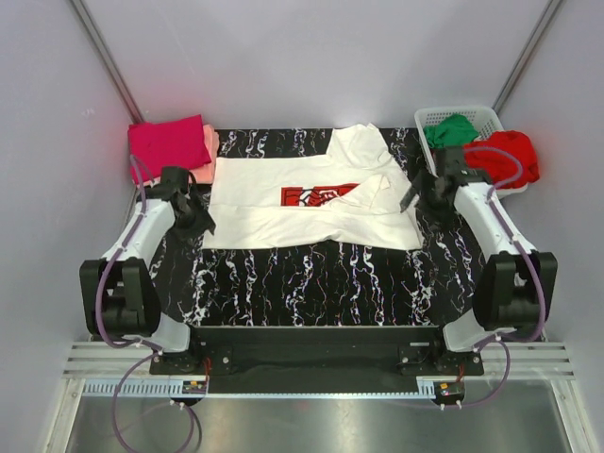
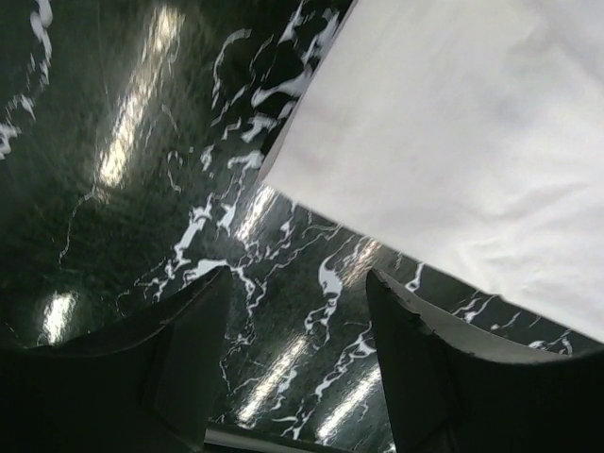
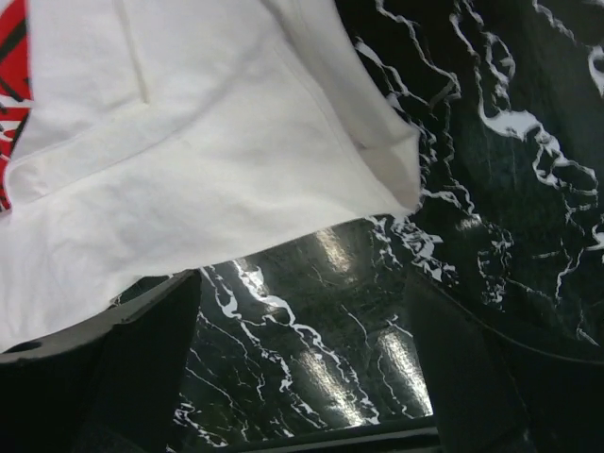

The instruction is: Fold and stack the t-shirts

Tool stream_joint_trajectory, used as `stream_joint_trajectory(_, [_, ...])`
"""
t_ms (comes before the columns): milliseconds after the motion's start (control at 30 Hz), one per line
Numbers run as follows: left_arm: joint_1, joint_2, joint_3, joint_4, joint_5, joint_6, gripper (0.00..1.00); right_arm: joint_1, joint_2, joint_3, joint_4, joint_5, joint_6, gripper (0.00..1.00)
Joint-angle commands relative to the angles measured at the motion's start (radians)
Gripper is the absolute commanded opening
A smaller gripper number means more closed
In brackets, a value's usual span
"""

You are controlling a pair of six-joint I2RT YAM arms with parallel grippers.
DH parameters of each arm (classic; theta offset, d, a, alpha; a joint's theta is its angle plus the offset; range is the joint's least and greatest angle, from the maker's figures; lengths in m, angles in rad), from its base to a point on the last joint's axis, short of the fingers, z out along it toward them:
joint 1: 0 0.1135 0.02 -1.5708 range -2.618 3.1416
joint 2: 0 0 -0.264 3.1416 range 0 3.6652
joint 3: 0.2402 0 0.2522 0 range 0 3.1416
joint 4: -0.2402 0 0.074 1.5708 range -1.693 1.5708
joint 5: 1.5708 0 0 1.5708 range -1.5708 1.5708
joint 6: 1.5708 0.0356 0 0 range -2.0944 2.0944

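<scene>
White t-shirt (image 1: 311, 212) lies on a glossy black marbled table (image 1: 311, 283) inside pale walls (image 1: 311, 57); left gripper (image 2: 302, 349) and right gripper (image 3: 311, 368) flank it, jaws apart, apparently empty.

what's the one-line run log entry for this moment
white tee: part-folded, flat | left end effector: open, empty | right end effector: open, empty | magenta tee: folded, far left

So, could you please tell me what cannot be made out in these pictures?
Red square print on the white cotton t-shirt: partly covered by a folded sleeve, top view; cut by the edge, right wrist view.
Salmon-pink t-shirt: mostly under the magenta t-shirt, top view.
White slatted plastic basket: near side behind the right arm, top view.
</scene>
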Motion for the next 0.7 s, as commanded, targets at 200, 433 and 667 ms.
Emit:
stream_joint_trajectory(200, [0.043, -0.107, -0.241, 0.218, 0.114, -0.051, 0.64, -0.127, -0.033, -0.322, 0.248, -0.231, 0.093, 0.83])
stream_joint_trajectory(433, [0.072, -0.106, -0.276, 0.266, 0.110, -0.050, 0.64, -0.158, 0.039, -0.327, 0.300, -0.205, 0.087, 0.76])
stream_joint_trajectory(667, [0.092, -0.101, -0.301, 0.293, 0.090, -0.042, 0.63, -0.184, 0.097, -0.339, 0.323, -0.179, 0.069, 0.74])
